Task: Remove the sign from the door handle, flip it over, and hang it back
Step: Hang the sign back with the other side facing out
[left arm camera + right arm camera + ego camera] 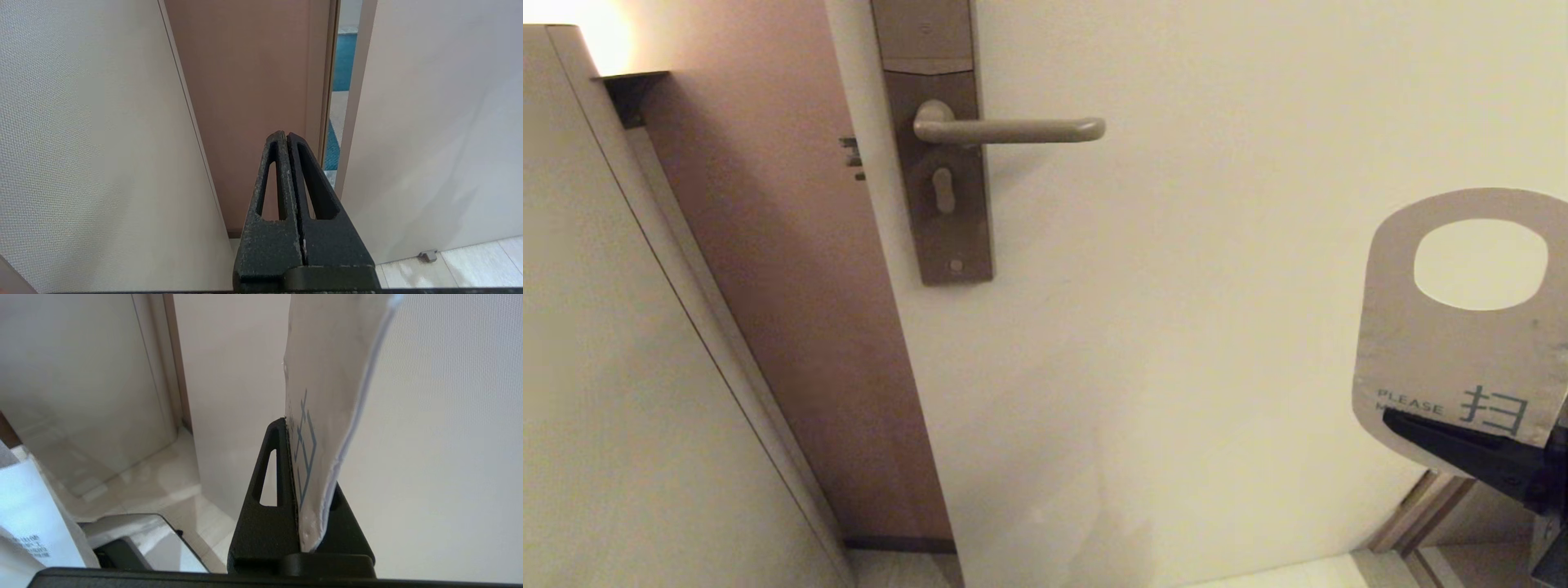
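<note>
White card, thin and slightly bowed, is standing up out of the right gripper (300,486), whose black fingers are pinching the sign (1462,327) by its lower end, just under the printed "PLEASE" and the blue character; the oval hole is riding at the top, free of the jaws, and the pale side is facing the head camera. Judging by the curl along its edge in the right wrist view, the sign is looking light and flexible rather than stiff, likely to bend or slip if squeezed at one corner, so a flat pinch across the bottom, well away from the hole, seems the sensible place to be holding it. The sign is hanging in open air on the right, well apart from the door handle (1013,129), with only bare pale door (1217,286) between them, so there appears to be ample room for swinging the card across. Over on the left, the left gripper (288,163) is sitting idle with its fingers pressed together on nothing, pointing at the brown door edge (245,102) and the narrow gap beside it. Farther back, the handle is jutting out horizontally from its tall brown lock plate (943,204), its rounded end pointing right and unobstructed, which looks like the side from which the hole would have to be slipped on. The plate and the door's brown edge are closing off the lever's other end.
</note>
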Tool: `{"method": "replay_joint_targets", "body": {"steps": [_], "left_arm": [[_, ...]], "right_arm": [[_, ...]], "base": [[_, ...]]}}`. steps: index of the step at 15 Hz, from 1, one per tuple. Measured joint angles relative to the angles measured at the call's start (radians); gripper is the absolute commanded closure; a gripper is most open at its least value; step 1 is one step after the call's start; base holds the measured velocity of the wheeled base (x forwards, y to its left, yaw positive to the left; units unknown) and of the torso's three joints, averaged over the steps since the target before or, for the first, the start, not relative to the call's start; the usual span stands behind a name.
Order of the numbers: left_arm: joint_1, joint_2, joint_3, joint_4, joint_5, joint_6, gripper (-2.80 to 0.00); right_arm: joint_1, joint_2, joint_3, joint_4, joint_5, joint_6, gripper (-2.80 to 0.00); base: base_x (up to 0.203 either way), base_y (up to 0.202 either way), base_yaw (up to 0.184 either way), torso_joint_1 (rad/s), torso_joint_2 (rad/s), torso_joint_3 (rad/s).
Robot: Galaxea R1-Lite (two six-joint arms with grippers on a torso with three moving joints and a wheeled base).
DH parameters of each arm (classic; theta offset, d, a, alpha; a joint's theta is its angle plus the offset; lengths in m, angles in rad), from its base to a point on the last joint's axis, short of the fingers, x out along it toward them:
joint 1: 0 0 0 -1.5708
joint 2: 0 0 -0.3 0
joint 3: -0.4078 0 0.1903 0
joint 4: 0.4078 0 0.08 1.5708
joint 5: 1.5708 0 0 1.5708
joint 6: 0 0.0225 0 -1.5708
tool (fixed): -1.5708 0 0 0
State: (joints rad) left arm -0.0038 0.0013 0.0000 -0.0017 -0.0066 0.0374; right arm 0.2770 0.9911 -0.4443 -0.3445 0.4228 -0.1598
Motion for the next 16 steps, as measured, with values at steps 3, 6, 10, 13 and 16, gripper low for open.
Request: {"method": "replay_joint_targets", "body": {"steps": [3, 6, 10, 13, 16], "left_arm": [[0.0, 0.0, 0.0, -0.001, 0.003, -0.013, 0.0], [0.0, 0.0, 0.0, -0.001, 0.003, -0.019, 0.0], [0.0, 0.0, 0.0, -0.001, 0.003, -0.021, 0.0], [0.0, 0.0, 0.0, -0.001, 0.004, -0.021, 0.0], [0.0, 0.0, 0.0, -0.002, 0.003, -0.021, 0.0]], "right_arm": [[0.0, 0.0, -0.008, 0.0, 0.001, 0.028, 0.0], [0.0, 0.001, -0.017, 0.0, 0.0, 0.044, 0.0], [0.0, 0.012, -0.041, -0.001, -0.014, 0.092, 0.0], [0.0, 0.038, -0.086, -0.002, -0.037, 0.095, 0.0], [0.0, 0.071, -0.125, -0.002, -0.038, 0.099, 0.0]], "base": [[0.0, 0.0, 0.0, 0.0, 0.0, 0.0], [0.0, 0.0, 0.0, 0.0, 0.0, 0.0], [0.0, 0.0, 0.0, 0.0, 0.0, 0.0], [0.0, 0.0, 0.0, 0.0, 0.0, 0.0], [0.0, 0.0, 0.0, 0.0, 0.0, 0.0]]}}
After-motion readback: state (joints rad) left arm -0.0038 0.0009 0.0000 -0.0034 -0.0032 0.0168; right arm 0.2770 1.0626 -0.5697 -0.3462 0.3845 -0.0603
